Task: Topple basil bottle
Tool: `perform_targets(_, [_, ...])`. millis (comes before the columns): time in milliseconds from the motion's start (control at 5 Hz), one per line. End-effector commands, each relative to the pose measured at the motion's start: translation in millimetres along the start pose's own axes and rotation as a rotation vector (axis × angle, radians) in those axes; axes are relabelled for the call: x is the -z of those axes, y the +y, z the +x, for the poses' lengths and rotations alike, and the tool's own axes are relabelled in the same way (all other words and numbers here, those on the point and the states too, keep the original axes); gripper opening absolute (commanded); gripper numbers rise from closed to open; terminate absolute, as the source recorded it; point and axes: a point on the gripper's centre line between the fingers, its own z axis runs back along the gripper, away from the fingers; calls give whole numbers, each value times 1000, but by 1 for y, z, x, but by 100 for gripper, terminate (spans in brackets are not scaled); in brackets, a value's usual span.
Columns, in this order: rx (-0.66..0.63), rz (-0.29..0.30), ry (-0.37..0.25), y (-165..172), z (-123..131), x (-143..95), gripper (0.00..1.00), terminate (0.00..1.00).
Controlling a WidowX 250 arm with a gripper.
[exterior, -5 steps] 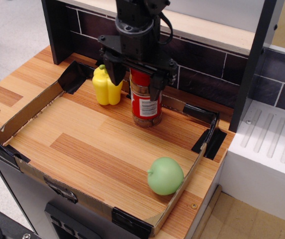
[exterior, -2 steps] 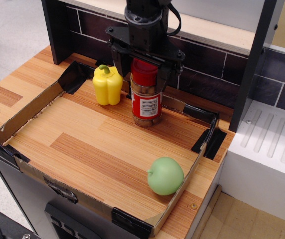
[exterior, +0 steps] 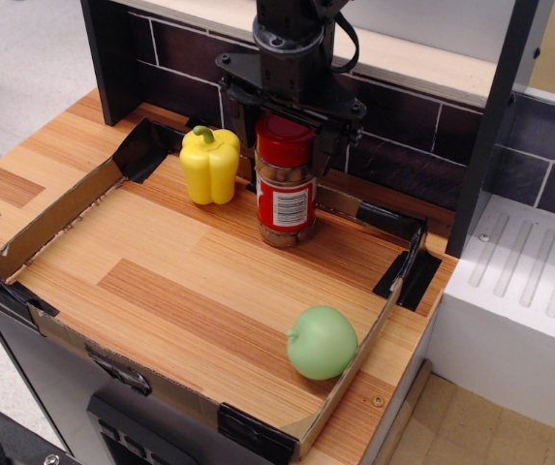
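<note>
The basil bottle (exterior: 286,183) stands upright on the wooden board at the back middle: a clear jar with a wide red lid, a red-and-white label and brownish contents. My black gripper (exterior: 288,124) hangs just above and behind its lid, with the jaws spread apart to either side of the lid and holding nothing. The lid shows fully in front of the gripper.
A yellow bell pepper (exterior: 209,164) stands just left of the bottle. A pale green ball (exterior: 322,341) lies at the front right corner. A low cardboard rim (exterior: 54,216) with black taped corners surrounds the board. A dark tiled wall (exterior: 403,145) is behind, a white drain rack (exterior: 519,291) at right.
My gripper has moved back and slightly right, to above and behind the bottle's lid. The bottle still stands in the same spot.
</note>
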Motion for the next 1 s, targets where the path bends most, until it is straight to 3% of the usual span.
perform_targets(0, [48,-96,-116,-1,-1,-16,0,0])
perform_targets(200, [84,-175,-189,2,-14,-20,0,0])
perform_targets(600, [102,-252,-372,4,-30,-18,0,0])
perform_targets(800, [157,-318,-414,7,-39,-14,0,0])
